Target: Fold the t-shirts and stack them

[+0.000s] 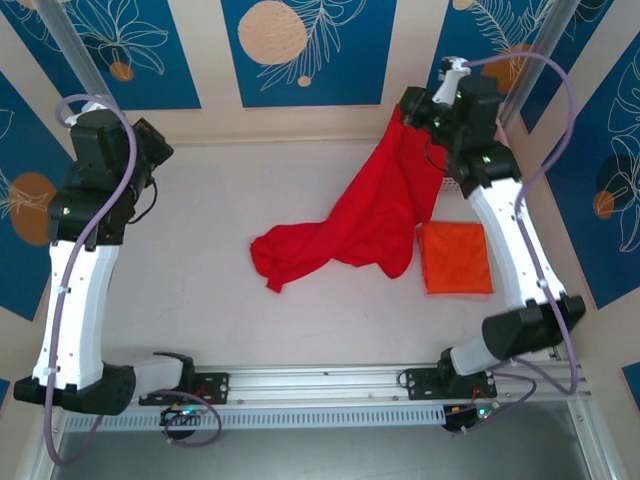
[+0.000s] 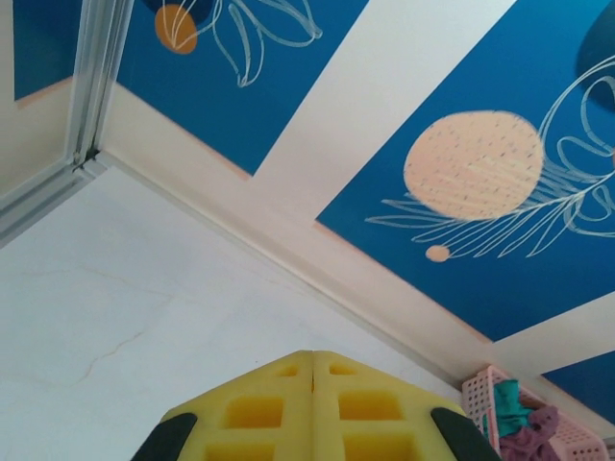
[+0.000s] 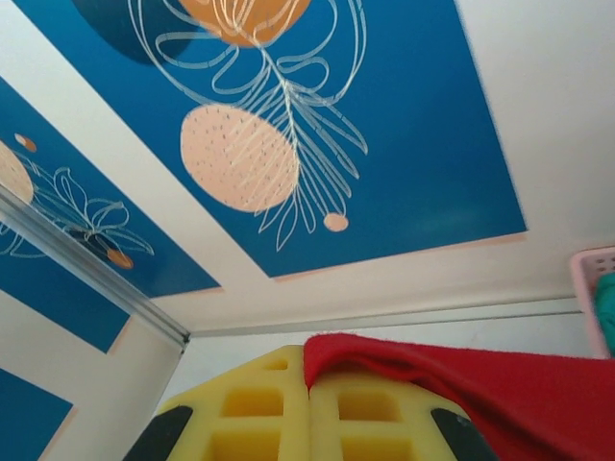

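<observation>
Top external view: the right gripper (image 1: 415, 106) is raised over the far right corner of the table (image 1: 200, 250), jaws closed on one end of the red t-shirt (image 1: 360, 215). The shirt hangs from that grip and trails down towards the table's centre, where its lower part lies crumpled. The orange t-shirt (image 1: 457, 257) lies folded flat near the right edge, just beside the red one. The left gripper (image 1: 155, 150) is held up near the far left corner, well apart from both shirts.

Left wrist view: left gripper (image 2: 314, 363), yellow pads pressed together with nothing between them. A pink basket (image 2: 480, 396) stands at the far edge, containing teal cloth (image 2: 509, 403) and mauve cloth (image 2: 534, 438).

Right wrist view: right gripper (image 3: 307, 363), pads closed, the red t-shirt (image 3: 480, 389) pinched between them and draped over the right-hand pad. The pink basket (image 3: 594, 279) rim is visible at the frame's right.
</observation>
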Motion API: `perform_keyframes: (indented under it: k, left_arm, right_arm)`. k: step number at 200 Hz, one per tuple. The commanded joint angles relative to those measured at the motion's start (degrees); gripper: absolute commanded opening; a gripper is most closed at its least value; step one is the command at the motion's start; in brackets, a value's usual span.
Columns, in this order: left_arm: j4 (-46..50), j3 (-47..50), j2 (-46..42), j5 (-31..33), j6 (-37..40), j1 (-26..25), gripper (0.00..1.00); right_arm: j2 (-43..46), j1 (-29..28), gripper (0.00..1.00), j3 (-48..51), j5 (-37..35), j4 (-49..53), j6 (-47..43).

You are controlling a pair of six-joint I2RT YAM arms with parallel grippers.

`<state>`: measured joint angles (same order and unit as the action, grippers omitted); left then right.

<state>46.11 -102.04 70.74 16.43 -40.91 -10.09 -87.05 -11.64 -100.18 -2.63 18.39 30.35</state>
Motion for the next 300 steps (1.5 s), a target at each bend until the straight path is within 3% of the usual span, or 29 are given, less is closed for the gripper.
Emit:
perform_keyframes:
  k: [1,33,77,104,127,160,181,235,263,281,300]
  left_arm:
    - [0.1,4.6,-0.4,-3.5,0.8,1.0,0.12]
    - [-5.1,20.6,-3.1,-9.6,-4.4,0.8,0.51]
    - [-15.2,36.7,1.4,-13.3,-5.1,-3.0,0.91]
    - [-20.2,43.6,4.1,-10.8,-7.7,-10.0,0.96]
    - [-28.7,50.2,6.5,-13.1,-13.1,-16.5,0.98]
    - [-33.4,50.2,13.5,-13.3,-12.8,-25.0,1.0]
    - [-30.5,47.9,18.5,-11.8,-11.5,-27.2,0.98]
    - [-29.7,49.1,23.0,-10.9,-14.2,-31.4,0.8]
    - [-29.2,47.6,26.4,-11.9,-15.4,-32.1,0.65]
    - [-26.1,45.4,28.5,-11.0,-15.2,-32.1,0.5]
    - [-24.2,44.9,28.2,-8.4,-14.8,-32.1,0.18]
  right_arm:
    - [-5.3,-0.6,0.0,-3.5,4.0,-1.8,-1.2]
    - [-10.4,-1.0,0.0,-4.0,2.9,-0.5,-1.3]
    - [-12.7,-1.2,0.0,0.5,2.7,-2.7,-3.4]
    - [-10.6,-1.7,0.0,8.1,1.9,-9.8,-2.7]
    - [-8.8,-2.6,0.0,14.0,1.5,-15.3,-2.4]
    - [-6.9,-4.5,0.0,19.9,0.6,-19.9,-3.7]
    - [-5.4,-5.2,0.0,22.8,0.6,-22.0,-3.4]
    - [-1.2,-5.6,0.0,28.5,-1.8,-24.7,-4.0]
    - [-0.2,-5.5,0.0,30.3,-2.3,-25.4,-4.2]
    - [0.5,-5.4,0.0,31.9,-2.5,-26.1,-3.7]
    - [2.2,-5.3,0.0,33.2,-2.4,-26.5,-3.7]
